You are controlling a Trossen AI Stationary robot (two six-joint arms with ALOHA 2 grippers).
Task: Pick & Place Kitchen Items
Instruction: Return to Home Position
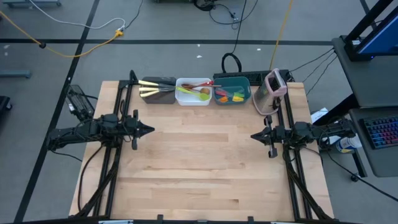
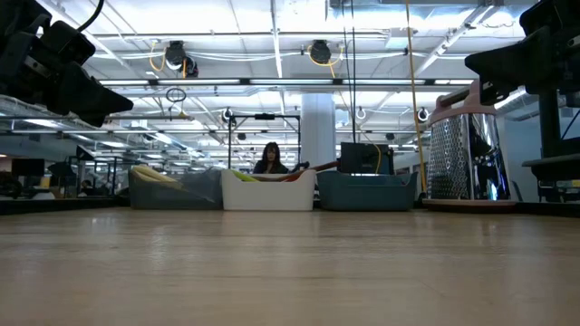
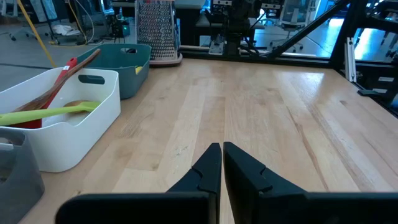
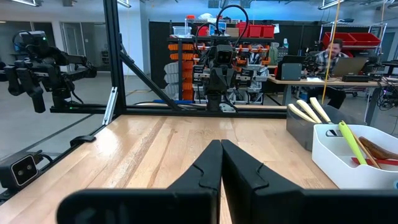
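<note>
2 grippers parked at the sides of the pale wooden table point(image 1: 199, 168), jaws closed, empty: left gripper point(image 1: 148, 130), right gripper point(image 1: 255, 135), clear of the tubs. Sorted by type at far edge: cream-handled knives point(image 1: 152, 92) in dark brown rectangular tub point(image 1: 169, 99), green, red, wooden spoons point(image 1: 193, 92) in white plastic tub point(image 1: 193, 102), coloured-head spatulas point(image 1: 229, 96) in teal plastic tub point(image 1: 247, 87). Reads as home pose.

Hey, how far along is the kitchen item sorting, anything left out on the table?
Looks essentially done. The knives lie in the brown tub, spoons in the white tub, spatulas in the teal tub; I see no utensil loose on the table. Nothing is in hand: the left gripper and right gripper are shut and empty, at the table's sides. Seemingly nothing is left to do.
</note>
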